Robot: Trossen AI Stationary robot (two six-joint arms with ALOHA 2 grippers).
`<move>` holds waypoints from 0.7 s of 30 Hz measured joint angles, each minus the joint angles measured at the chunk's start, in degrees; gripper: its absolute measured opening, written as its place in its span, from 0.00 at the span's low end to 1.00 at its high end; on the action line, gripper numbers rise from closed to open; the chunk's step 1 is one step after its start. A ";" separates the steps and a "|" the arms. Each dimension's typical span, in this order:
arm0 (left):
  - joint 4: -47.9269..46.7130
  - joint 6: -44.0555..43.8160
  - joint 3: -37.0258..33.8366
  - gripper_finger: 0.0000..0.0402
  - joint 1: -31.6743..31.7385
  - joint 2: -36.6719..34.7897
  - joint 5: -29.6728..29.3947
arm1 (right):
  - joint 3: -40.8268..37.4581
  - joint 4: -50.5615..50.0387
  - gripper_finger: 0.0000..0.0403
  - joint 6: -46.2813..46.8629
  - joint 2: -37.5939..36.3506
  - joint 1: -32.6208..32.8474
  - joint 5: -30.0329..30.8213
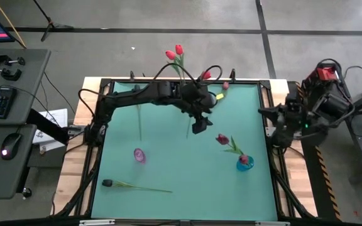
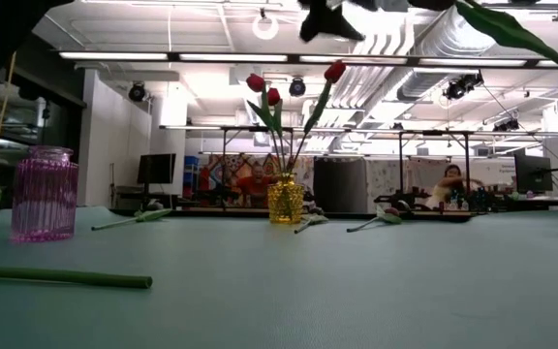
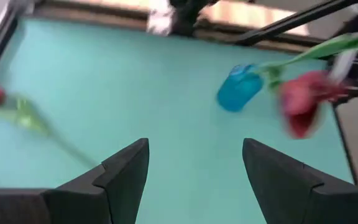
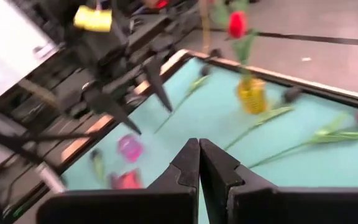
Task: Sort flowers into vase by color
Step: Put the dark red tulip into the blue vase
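Note:
Three red tulips (image 2: 256,82) stand in a yellow vase (image 2: 285,199) at the table's far edge. Crimson tulips (image 1: 222,139) stand in a blue vase (image 1: 244,163) near the right side. A pink vase (image 1: 139,154) holds nothing. A near-black tulip (image 1: 107,183) lies flat on its side near the front left. More tulips (image 1: 188,125) lie on the mat near the far edge. My left gripper (image 3: 194,165) hovers open above the table's middle, nothing between its fingers. My right gripper (image 4: 199,155) waits shut at the right edge.
A black frame (image 1: 99,125) borders the teal mat. A desk with keyboard and mouse (image 1: 10,145) stands left of the table. Bare mat lies between the pink vase and the blue vase. People show far behind the table in the low view.

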 joint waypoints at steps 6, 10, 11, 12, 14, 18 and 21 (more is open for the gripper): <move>6.21 -4.09 -13.38 0.57 0.94 -6.28 -0.12 | 0.00 -1.78 0.00 1.83 0.09 -5.87 -0.76; 18.21 -7.32 -29.36 0.55 1.12 -16.59 -4.10 | 0.00 -1.85 0.00 1.76 0.47 -10.07 -0.83; 22.09 -8.48 -33.94 0.54 1.39 -19.66 -6.19 | 0.00 -1.85 0.00 1.40 0.63 -11.35 -0.89; 25.94 -9.66 -38.88 0.53 1.72 -23.08 -8.06 | 0.00 -1.85 0.00 1.24 1.00 -12.74 -0.92; 33.50 -12.50 -48.51 0.52 2.53 -29.69 -11.82 | 0.00 -1.80 0.00 0.41 1.72 -15.83 -0.95; 45.59 -17.03 -65.25 0.51 5.00 -41.69 -18.09 | 0.00 -0.14 0.00 -2.95 3.62 -24.39 -1.77; 50.33 -18.13 -74.16 0.51 7.85 -48.38 -20.97 | 0.00 7.21 0.00 -11.08 5.84 -33.06 -5.54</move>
